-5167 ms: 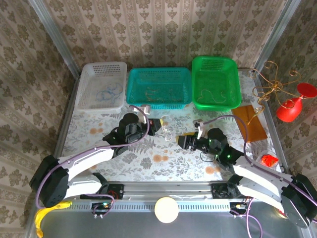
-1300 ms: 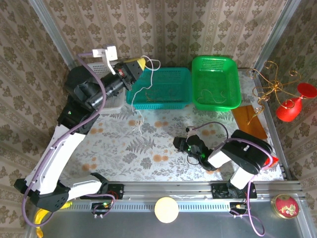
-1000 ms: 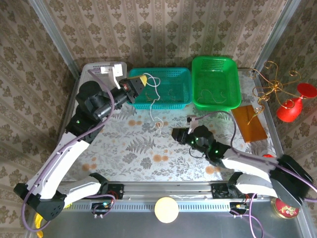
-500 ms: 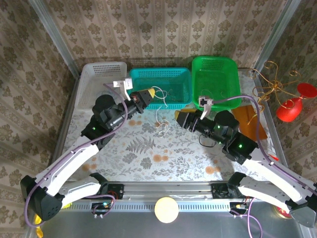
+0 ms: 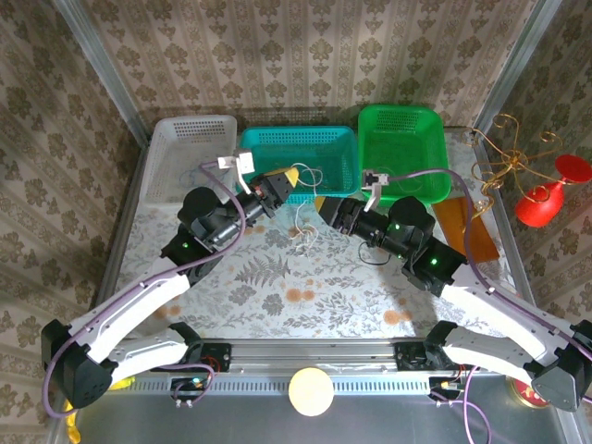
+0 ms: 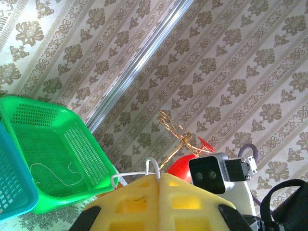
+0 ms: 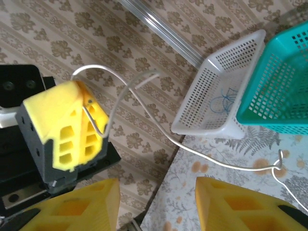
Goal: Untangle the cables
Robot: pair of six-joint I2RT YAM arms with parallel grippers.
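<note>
I held my left gripper (image 5: 287, 178) clamped on the white cable (image 5: 301, 231) at centre frame so its knotted end hung to the table (image 5: 277, 277), with my right gripper (image 5: 326, 207) facing it, jaws parted and empty, judged ready to take the slack.

On the left: reaching from the near-edge base up over the bench, elbow bent, forearm angled rightward, with the left end effector (image 5: 287, 176) lifted off the surface and its yellow fingers (image 6: 139, 202) pressed together, pinching a white cable (image 7: 199, 155). On the right: stretching from its base up and leftward, with the right end effector (image 5: 324, 207) held above the bench, fingers (image 7: 243, 207) parted with a clear gap between. Nearly tip to tip, just apart, left one slightly farther back.
</note>
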